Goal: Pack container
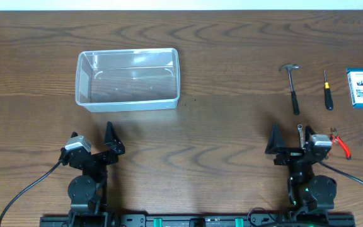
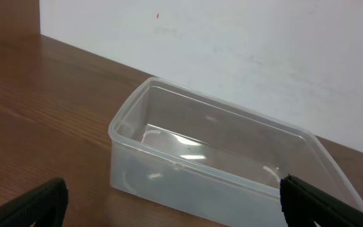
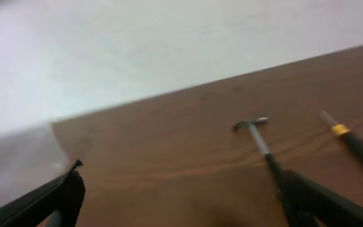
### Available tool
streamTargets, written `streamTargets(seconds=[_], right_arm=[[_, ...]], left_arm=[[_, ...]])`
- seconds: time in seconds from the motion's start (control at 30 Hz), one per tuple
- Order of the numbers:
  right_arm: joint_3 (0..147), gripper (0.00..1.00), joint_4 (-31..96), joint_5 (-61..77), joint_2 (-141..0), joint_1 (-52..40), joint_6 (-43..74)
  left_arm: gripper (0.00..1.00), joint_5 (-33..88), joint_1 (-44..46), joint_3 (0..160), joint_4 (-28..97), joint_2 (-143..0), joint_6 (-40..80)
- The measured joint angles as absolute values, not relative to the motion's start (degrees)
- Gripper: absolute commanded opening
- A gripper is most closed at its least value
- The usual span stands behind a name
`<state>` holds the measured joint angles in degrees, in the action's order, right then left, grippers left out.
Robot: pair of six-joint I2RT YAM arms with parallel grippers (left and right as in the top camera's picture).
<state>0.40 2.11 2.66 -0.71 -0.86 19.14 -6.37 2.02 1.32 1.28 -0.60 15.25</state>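
Standing upright on table (image 1: 219, 126): container (image 1: 128, 81)

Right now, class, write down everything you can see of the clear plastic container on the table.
The container is a shallow rectangular bin of clear, see-through plastic with rounded corners and a thick rim. It stands upright and open, with no lid on it and nothing inside; light glints off its floor. It sits flat on the brown wooden table, on the left side and toward the far edge, with its long side running left to right. Only the table touches it.
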Motion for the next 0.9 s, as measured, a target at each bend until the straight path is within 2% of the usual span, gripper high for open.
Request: streamTargets(seconds=[0.17, 0.37, 0.53, 0.67, 0.9], right_arm=[[0.4, 0.99, -9.4, 8.0, -0.7, -0.9, 26.7], [4.2, 0.99, -10.7, 9.8, -2.7, -0.9, 29.0], [16.6, 0.99, -9.4, 11.6, -14.4, -0.9, 27.7], [29.0, 0.99, -8.0, 16.8, -29.3, -0.9, 26.5], [57.8, 0.99, 22.2, 27.6, -55.7, -3.0, 22.2]], left_arm=[[0.98, -6.3, 2.0, 1.4, 1.4, -0.6, 15.2], [0.98, -6.2, 2.0, 1.4, 1.5, -0.6, 15.2], [0.98, -6.2, 2.0, 1.4, 1.5, -0.6, 15.2], [0.98, -6.2, 2.0, 1.5, 1.5, -0.6, 15.2], [0.98, -6.2, 2.0, 1.5, 1.5, -0.6, 15.2]])
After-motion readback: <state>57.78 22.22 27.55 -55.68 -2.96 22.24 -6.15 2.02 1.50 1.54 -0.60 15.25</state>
